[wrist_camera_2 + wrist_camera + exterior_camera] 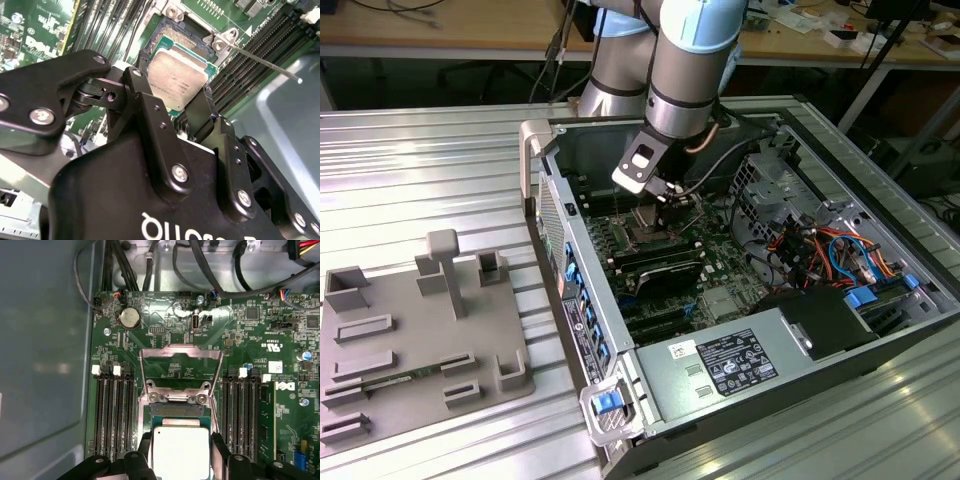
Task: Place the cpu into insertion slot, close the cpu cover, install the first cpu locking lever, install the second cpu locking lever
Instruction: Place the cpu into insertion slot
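Observation:
In both wrist views my gripper [181, 454] [172, 89] is shut on the cpu [181, 450] [177, 79], a silvery square chip with one black finger [145, 447] on each of two opposite edges. The chip hangs partly over the insertion slot [180, 411] [186, 41], whose dark contact field shows beyond the chip's far edge. The cpu cover [180, 352] is swung back open, a silver frame lying over the green board. A thin locking lever [265, 62] sticks out free beside the slot. In the exterior view the gripper [665, 205] reaches down into the open computer case above the motherboard.
Long black memory slots [115, 415] [245, 415] flank the socket. The case wall [575, 250], the drive cage [770, 185], cable bundles [830, 250] and the power supply [740, 365] ring the arm. A grey fixture plate [410, 340] with holders lies on the table at the exterior view's left.

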You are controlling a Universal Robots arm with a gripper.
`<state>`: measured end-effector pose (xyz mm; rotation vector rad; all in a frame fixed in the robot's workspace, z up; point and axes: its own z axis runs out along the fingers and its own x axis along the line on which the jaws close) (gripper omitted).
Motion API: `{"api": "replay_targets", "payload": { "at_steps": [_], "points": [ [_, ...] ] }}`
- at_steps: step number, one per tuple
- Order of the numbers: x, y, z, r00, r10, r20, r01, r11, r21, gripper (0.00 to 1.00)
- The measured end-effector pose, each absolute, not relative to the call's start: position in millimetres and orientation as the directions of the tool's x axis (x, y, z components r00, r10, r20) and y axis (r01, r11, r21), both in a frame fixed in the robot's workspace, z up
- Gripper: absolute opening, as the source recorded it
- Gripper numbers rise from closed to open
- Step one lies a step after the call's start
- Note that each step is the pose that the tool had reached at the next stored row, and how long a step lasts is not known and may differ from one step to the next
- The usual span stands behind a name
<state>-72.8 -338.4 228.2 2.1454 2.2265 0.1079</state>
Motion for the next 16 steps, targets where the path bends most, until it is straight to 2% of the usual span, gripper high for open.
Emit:
{"api": "replay_targets", "payload": {
  "at_steps": [10, 16],
  "points": [
    [-71.3, -334.0, 203.6, -0.013, 1.0, 0.014, 0.998, 0.012, 0.068, 0.55],
    [-70.2, -334.0, 201.8, -0.01, 1.0, 0.014, 0.998, 0.009, 0.065, 0.55]
  ]
}}
